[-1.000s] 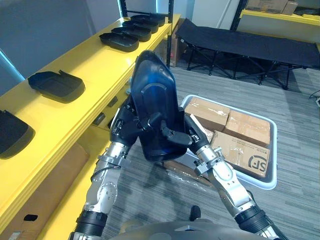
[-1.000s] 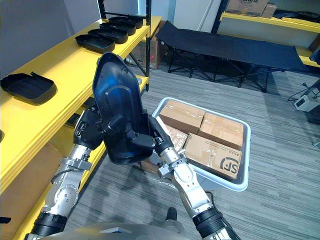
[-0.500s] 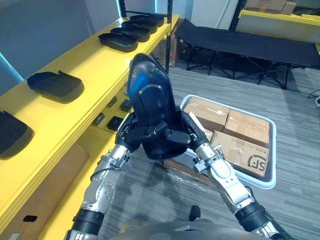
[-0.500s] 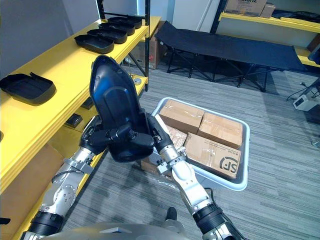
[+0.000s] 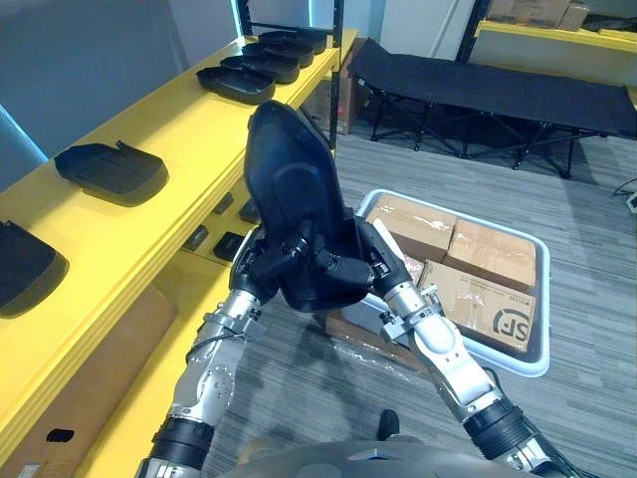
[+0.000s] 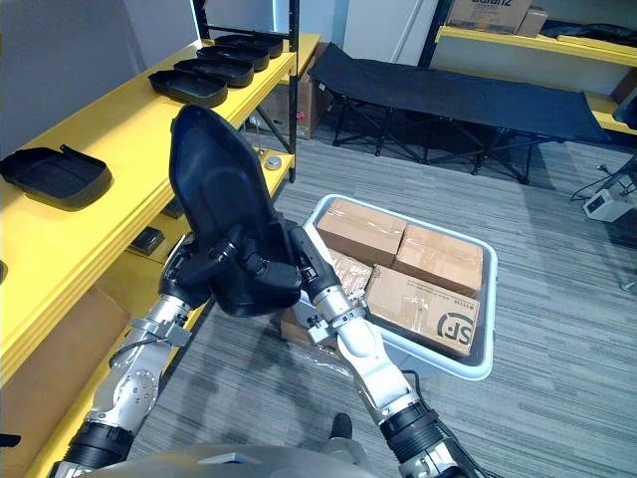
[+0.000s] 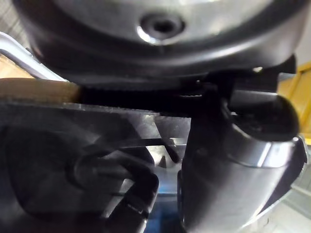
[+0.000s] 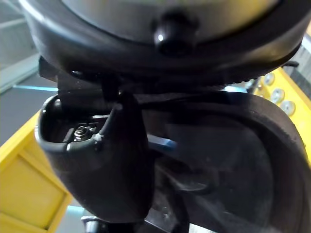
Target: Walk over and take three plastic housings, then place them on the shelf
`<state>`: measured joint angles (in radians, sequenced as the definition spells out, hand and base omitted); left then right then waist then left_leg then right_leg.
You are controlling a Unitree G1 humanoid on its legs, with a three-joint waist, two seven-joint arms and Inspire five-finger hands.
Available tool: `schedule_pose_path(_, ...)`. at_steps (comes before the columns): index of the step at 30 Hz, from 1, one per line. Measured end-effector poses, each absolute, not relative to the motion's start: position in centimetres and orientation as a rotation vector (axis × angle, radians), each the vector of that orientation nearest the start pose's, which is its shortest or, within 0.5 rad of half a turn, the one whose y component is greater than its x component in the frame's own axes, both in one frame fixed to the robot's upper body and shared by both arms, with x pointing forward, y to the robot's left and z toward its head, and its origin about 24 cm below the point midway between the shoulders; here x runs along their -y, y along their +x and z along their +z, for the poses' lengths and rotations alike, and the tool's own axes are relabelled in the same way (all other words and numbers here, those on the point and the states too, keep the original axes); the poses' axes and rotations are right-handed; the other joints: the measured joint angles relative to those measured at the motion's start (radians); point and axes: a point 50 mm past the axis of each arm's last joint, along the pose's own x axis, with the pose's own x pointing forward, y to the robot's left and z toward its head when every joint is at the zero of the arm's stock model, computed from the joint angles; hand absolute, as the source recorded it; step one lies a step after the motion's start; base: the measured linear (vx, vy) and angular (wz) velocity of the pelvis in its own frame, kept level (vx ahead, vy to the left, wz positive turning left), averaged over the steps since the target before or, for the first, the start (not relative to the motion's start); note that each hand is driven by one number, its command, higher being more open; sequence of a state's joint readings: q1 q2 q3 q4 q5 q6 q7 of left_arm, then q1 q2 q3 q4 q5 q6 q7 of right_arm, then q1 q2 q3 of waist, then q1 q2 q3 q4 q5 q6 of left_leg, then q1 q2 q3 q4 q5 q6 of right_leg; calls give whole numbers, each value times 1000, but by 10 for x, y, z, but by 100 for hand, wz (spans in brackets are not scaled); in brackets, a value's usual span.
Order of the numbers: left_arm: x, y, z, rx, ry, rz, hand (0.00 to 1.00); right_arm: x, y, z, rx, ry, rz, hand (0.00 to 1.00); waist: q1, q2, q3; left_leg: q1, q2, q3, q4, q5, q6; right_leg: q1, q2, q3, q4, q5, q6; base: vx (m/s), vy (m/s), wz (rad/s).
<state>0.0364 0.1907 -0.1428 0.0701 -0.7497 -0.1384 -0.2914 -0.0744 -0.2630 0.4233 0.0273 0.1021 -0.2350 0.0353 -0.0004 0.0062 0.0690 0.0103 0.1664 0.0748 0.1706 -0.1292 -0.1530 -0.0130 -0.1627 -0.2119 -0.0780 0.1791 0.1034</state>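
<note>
Leaning over toward the yellow shelf [image 5: 149, 134], the black plastic housing [image 5: 291, 184] has tipped its top away from the right robot hand [image 5: 343, 271] and over to the left robot hand's side within the last second. Before that it stood closer to upright and a little further right. The left robot hand [image 5: 265, 267] has also moved slightly down along the housing's left side. Both hands now meet at the bottom of the shell, grasping it with fingers curled on it from opposite sides. The housing rises above both hands, clear of everything else.

Beyond the left robot hand, other housings [image 5: 111, 171] already lie on the shelf, with bare yellow surface between them. On the far side of the right robot hand sits a grey tray [image 5: 542, 366] of cardboard boxes [image 5: 493, 254].

As I read it, the carry is turning into the placing, and the low two-handed grip suits laying the shell down flat. The tall, top-heavy part could pivot in the fingers as it goes over.
</note>
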Motion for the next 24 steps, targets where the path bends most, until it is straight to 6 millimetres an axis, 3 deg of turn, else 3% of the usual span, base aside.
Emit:
schedule_pose_path(7, -150, 241, 39, 126, -565, -248, 0, 83, 246, 61, 223, -114, 473, 0, 1, -1, 0, 0, 0, -7, 1, 0, 0, 4, 0, -4, 0, 0, 0, 0, 0, 1)
schedule_pose_path(8, -149, 241, 39, 134, -566, -237, 0, 82, 246, 61, 225, -108, 472, 100, 1, 0, 0, 0, 0, -8, 1, 0, 0, 5, 0, -5, 0, 0, 0, 0, 0, 4)
schedule_pose_path(16, -154, 243, 48, 196, -655, -18, 0, 76, 239, 57, 213, -54, 464, 100, 7, -3, -2, 0, 0, -18, 1, 0, 0, 13, 0, -15, 0, -3, -2, 0, 0, 3)
schedule_pose_path(20, -165, 241, 61, 269, -561, 121, 0, 82, 237, 52, 190, -59, 423, 100, 15, -4, -2, 0, 0, -18, 1, 0, -1, 13, 0, -15, 0, -3, -2, 0, 0, 0)
schedule_pose_path(24, -184, 238, 70, 320, -374, 328, 0, 102, 239, 49, 170, -56, 293, 100, 23, -6, -2, 1, 0, -16, 1, 0, -1, 13, 0, -14, 0, -3, -2, 0, 0, 0)
